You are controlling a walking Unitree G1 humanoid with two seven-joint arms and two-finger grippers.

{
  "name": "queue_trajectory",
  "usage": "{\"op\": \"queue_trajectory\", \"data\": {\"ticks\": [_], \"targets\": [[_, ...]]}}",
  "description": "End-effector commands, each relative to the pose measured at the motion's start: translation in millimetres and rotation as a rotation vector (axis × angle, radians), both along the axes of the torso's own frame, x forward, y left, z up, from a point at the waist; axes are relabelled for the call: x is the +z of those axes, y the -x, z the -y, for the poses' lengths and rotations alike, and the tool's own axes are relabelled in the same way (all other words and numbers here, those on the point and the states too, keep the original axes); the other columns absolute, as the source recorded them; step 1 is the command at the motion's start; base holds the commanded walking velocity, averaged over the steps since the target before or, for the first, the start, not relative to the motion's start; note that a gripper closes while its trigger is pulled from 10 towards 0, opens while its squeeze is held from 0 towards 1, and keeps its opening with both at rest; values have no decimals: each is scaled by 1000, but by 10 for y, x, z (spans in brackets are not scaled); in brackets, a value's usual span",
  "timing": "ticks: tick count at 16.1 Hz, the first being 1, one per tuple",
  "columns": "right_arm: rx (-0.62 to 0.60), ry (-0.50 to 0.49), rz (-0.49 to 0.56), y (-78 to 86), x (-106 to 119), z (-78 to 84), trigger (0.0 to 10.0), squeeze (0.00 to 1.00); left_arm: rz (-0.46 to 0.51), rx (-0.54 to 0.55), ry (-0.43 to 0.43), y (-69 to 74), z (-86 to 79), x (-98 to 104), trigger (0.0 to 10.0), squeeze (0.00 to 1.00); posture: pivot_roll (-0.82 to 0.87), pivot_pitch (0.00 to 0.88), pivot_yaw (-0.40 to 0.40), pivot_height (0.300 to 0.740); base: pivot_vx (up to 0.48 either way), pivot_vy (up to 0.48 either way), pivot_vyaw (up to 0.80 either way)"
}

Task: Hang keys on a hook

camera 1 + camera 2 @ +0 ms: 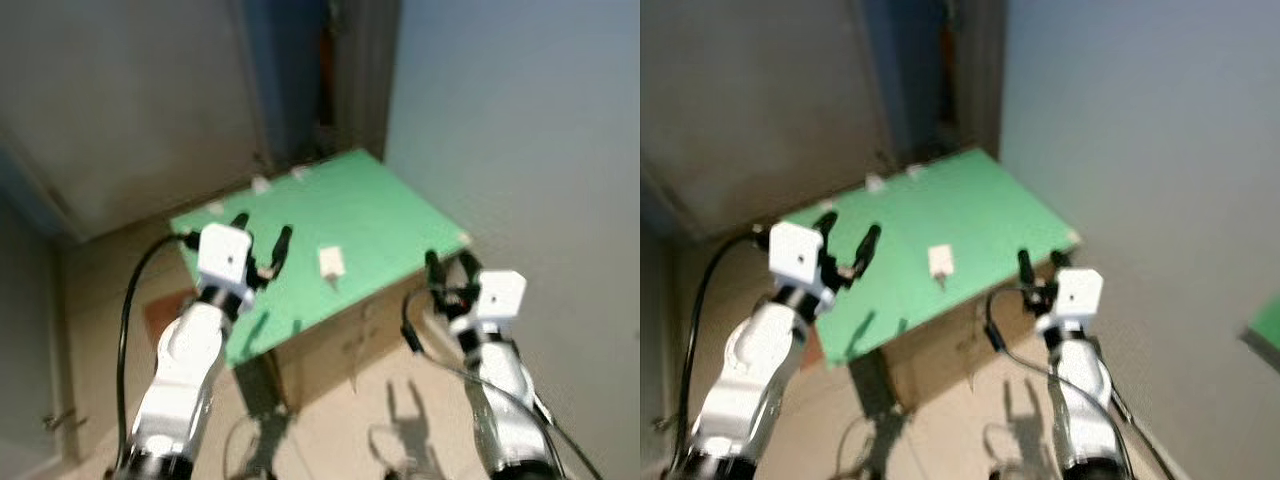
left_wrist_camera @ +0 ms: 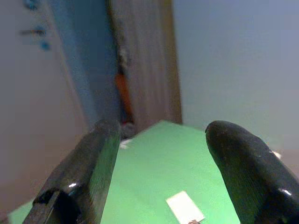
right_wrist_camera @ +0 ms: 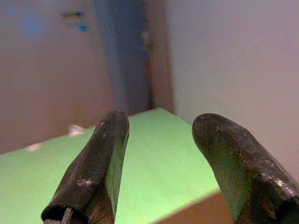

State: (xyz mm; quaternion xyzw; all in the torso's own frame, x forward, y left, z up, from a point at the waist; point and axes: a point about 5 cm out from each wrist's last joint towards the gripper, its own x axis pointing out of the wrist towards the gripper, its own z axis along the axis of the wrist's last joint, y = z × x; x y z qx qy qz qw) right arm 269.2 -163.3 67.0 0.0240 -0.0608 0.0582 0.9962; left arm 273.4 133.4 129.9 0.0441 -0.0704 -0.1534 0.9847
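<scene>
Two grippers hover empty, fingers wide: left gripper (image 1: 262,244) over the green counter (image 1: 385,215), white key tag (image 1: 331,262) near at its 3 o'clock, right gripper (image 1: 450,270) farther off.

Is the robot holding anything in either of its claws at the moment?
No. The left gripper and the right gripper are both open with nothing between the fingers, by the green tabletop.
</scene>
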Motion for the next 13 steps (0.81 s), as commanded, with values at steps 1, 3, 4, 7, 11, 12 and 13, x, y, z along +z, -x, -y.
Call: {"op": "queue_trajectory", "data": {"ticks": [1, 3, 4, 7, 11, 12, 13], "targets": [[32, 8, 1, -23, 37, -58, 10000, 0, -24, 0, -12, 21, -14, -68, 10000, 0, -146, 0, 89, 736, 0, 0, 0], [41, 20, -32, -47, -4, -73, 10000, 0, -16, -13, -5, 35, 27, -52, 10000, 0, -130, 0, 83, 736, 431, 0, 0], [42, 22, -35, -49, -8, -78, 10000, 0, -16, -12, -5, 34, 27, -52, 10000, 0, -130, 0, 83, 736, 431, 0, 0], [67, 27, -58, -57, -38, -119, 10000, 0, -19, -7, -13, 26, 52, -57, 10000, 0, -121, 6, 81, 736, 431, 0, 0], [81, 34, -78, -66, -48, -119, 10000, 0, -27, 6, 14, 27, 66, -75, 10000, 0, -128, 17, 80, 736, 384, 170, 0], [84, 36, -85, -61, -56, -110, 10000, 0, -30, 13, 18, 21, 67, -78, 10000, 0, -129, 21, 80, 736, 311, 368, 0], [89, 37, -93, -56, -68, -108, 10000, 0, -35, 12, 22, 15, 72, -79, 10000, 0, -128, 24, 78, 736, 307, 368, 0]]}}
